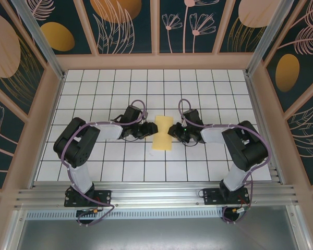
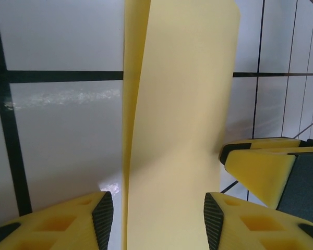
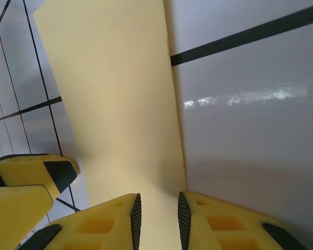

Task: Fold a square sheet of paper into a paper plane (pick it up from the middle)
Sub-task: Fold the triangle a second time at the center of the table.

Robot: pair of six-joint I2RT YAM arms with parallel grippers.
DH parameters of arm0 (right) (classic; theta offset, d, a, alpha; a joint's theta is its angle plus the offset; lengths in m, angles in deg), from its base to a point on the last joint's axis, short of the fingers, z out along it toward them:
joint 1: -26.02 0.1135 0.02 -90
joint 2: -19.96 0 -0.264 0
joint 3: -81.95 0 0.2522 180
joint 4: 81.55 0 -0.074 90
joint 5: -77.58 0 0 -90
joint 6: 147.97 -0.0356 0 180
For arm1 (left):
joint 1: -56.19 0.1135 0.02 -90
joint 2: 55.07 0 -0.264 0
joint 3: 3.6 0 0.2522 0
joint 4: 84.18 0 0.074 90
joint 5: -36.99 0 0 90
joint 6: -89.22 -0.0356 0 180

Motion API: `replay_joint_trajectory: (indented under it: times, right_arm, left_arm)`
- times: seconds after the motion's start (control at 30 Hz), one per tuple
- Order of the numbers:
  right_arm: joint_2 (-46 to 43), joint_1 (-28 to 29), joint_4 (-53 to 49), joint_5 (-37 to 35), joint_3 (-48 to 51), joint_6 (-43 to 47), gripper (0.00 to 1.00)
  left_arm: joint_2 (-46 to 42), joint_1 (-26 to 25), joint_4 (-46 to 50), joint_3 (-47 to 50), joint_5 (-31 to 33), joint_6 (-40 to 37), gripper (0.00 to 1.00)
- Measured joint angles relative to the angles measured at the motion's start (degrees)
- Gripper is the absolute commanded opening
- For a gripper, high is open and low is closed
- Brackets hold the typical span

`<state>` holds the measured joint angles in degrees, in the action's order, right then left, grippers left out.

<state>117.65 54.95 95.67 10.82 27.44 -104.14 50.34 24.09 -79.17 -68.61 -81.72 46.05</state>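
Observation:
The square sheet of paper (image 1: 162,141) is pale yellow and sits at the table's middle, pinched to a narrow waist between my two grippers. My left gripper (image 1: 148,130) meets it from the left and my right gripper (image 1: 172,130) from the right. In the left wrist view the sheet (image 2: 182,104) runs forward between the left gripper's (image 2: 159,208) wide jaws, touching the right pad with a small gap at the left pad. In the right wrist view the sheet (image 3: 115,94) fills the narrow gap of the right gripper (image 3: 157,208) and runs on beneath its left finger.
The white grid-tiled table (image 1: 94,88) is walled by a wooden frame with patterned panels. A metal rail (image 1: 156,194) carries both arm bases at the near edge. The right gripper's yellow fingers (image 2: 261,172) and the left gripper's yellow fingers (image 3: 31,177) nearly meet.

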Motion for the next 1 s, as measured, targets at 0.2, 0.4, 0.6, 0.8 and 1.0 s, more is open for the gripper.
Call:
replay_joint_trajectory:
  times: [0.2, 0.4, 0.6, 0.8, 1.0]
  right_arm:
    - [0.0, 0.0, 0.1, 0.0, 0.0, -0.3, 0.30]
    - [0.0, 0.0, 0.5, 0.0, 0.3, -0.5, 0.30]
    - [0.0, 0.0, 0.6, 0.0, 0.3, -0.7, 0.30]
    - [0.0, 0.0, 0.7, 0.0, 0.3, -0.7, 0.30]
    - [0.0, -0.1, 0.7, 0.2, 0.3, -0.7, 0.30]
  left_arm:
    - [-0.1, 0.0, 0.0, 0.5, -1.6, 0.2, 0.46]
    - [-1.6, 0.0, 1.0, 2.1, -2.6, 0.2, 0.47]
    - [-2.6, 0.0, 2.9, 3.0, -3.9, 0.0, 0.47]
    - [-3.0, 0.0, 2.9, 4.2, -5.3, -0.3, 0.46]
    - [-3.0, -0.1, 2.3, 5.0, -7.4, -0.2, 0.44]
